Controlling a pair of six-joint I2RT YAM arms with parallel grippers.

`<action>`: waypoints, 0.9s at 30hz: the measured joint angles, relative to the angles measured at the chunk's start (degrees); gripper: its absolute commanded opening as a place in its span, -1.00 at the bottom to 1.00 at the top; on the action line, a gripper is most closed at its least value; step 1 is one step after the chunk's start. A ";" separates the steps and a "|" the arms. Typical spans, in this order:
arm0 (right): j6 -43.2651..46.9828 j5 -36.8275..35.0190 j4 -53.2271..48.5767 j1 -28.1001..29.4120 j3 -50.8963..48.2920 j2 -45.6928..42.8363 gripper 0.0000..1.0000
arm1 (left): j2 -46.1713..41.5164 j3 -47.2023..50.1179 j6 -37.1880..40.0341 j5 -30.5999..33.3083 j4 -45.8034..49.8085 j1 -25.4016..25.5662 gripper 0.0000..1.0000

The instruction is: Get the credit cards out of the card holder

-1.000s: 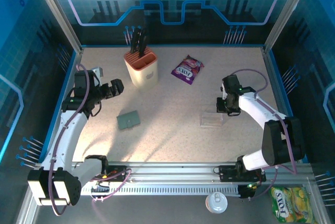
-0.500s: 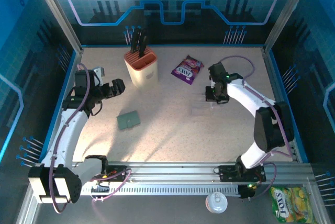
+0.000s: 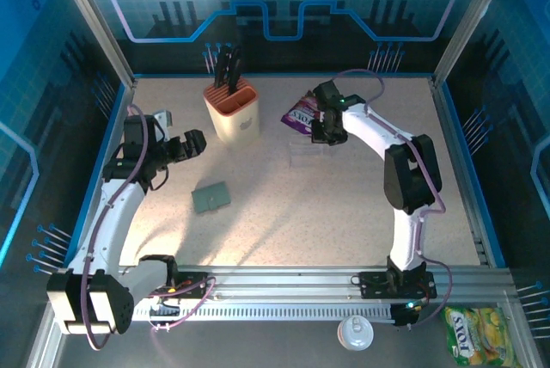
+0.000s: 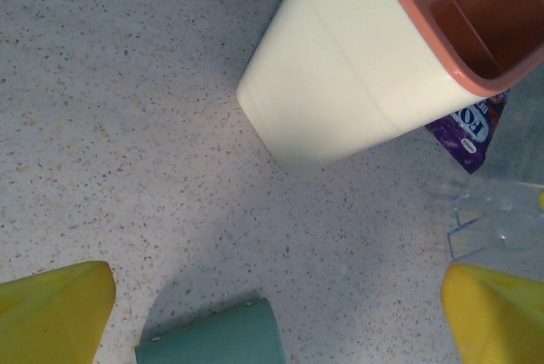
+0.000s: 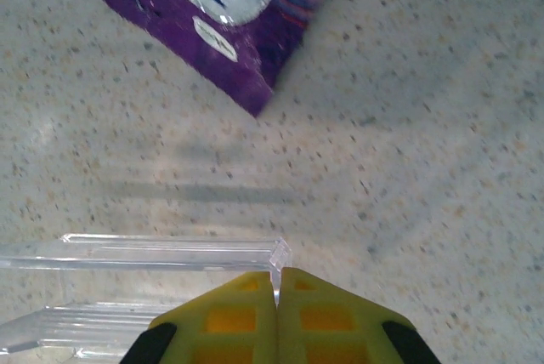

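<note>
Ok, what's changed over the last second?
The right gripper, shut on the edge of the clear plastic stand, has moved it left and toward the far side, up beside the purple packet. The left gripper, open, the card holder and the knife block stayed put.

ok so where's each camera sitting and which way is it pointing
top external: above, behind the bases, facing down on the table; left gripper and right gripper show
left wrist: on that arm, faces down at the knife block and card holder; its open yellow fingers show
right wrist: on that arm, faces down at the table; its shut fingers pinch clear plastic
shared: all three see the purple packet
</note>
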State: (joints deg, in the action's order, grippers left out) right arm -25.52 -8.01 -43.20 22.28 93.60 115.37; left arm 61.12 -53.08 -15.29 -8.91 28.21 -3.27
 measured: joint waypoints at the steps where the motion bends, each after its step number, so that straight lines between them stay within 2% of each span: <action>1: 0.00 -0.17 -0.24 0.07 1.01 0.85 -0.91 | 0.00 0.00 0.00 0.00 -0.04 0.00 0.98; 17: 0.02 -2.12 -3.54 0.17 8.17 7.21 -0.90 | 0.02 0.00 0.00 -0.04 -0.02 -0.39 0.98; 21: 0.02 -2.12 -3.91 0.17 8.59 7.45 -0.87 | 0.13 0.00 0.00 -0.35 0.00 -0.44 0.99; 27: 0.02 -2.12 -4.46 0.17 8.90 7.67 -0.72 | 0.55 0.00 0.00 -0.74 0.00 -0.70 0.99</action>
State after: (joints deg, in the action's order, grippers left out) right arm -25.50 -10.13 -47.66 22.46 102.50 123.04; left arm 61.67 -53.08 -15.29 -9.65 28.21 -3.97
